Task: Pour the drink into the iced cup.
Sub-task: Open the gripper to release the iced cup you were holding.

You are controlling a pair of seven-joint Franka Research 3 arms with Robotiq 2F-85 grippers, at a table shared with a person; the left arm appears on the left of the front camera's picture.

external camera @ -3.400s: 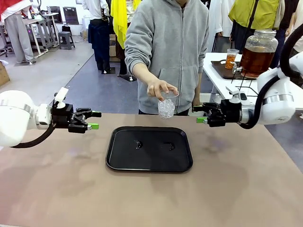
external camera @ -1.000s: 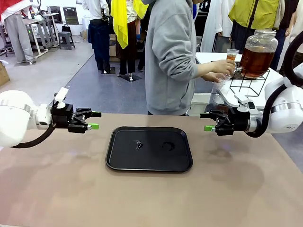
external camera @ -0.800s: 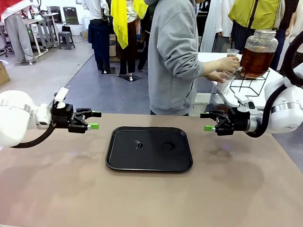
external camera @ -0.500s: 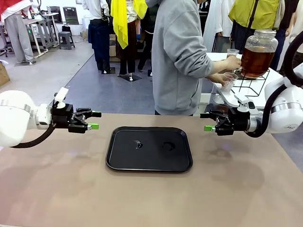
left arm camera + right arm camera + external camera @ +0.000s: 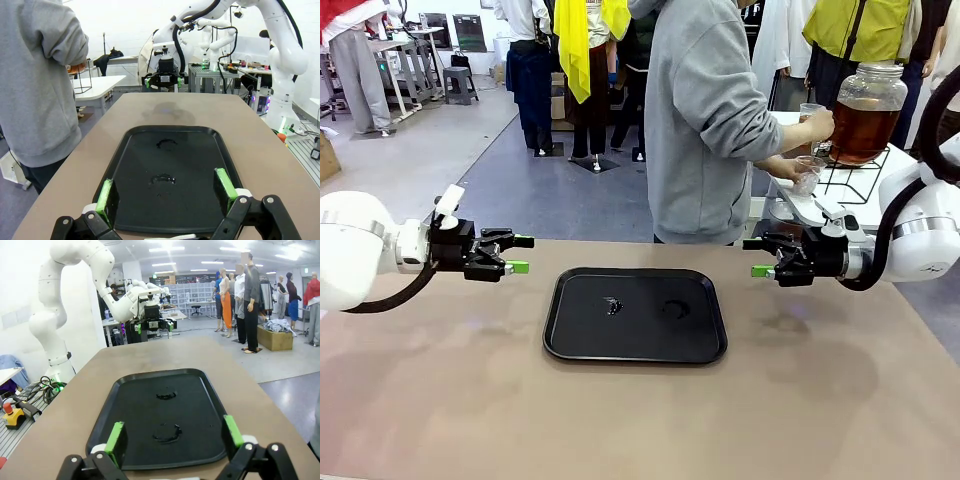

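The drink (image 5: 858, 128) is amber liquid in a big clear jar with a tap, standing on a wire stand on the white side table at the far right. A person in a grey hoodie (image 5: 705, 120) holds the iced cup (image 5: 807, 176) just below the tap, with the other hand (image 5: 817, 124) up at the tap. My left gripper (image 5: 521, 254) hovers open above the table, left of the black tray (image 5: 580, 330). My right gripper (image 5: 753, 257) hovers open to the tray's right. In the wrist views both sets of jaws, left gripper (image 5: 165, 191) and right gripper (image 5: 172, 436), stand wide with nothing between them.
The tray (image 5: 200, 150) carries only small wet marks at its middle. The tray (image 5: 145, 405) lies between the two grippers on the brown table (image 5: 640, 420). A black wire stand (image 5: 845, 180) holds the jar. Clothed mannequins stand farther back.
The person has shifted a little to the right and brought the cup closer under the jar's tap. The left arm has stayed still and the right arm has moved a little aside and down, both with jaws open.
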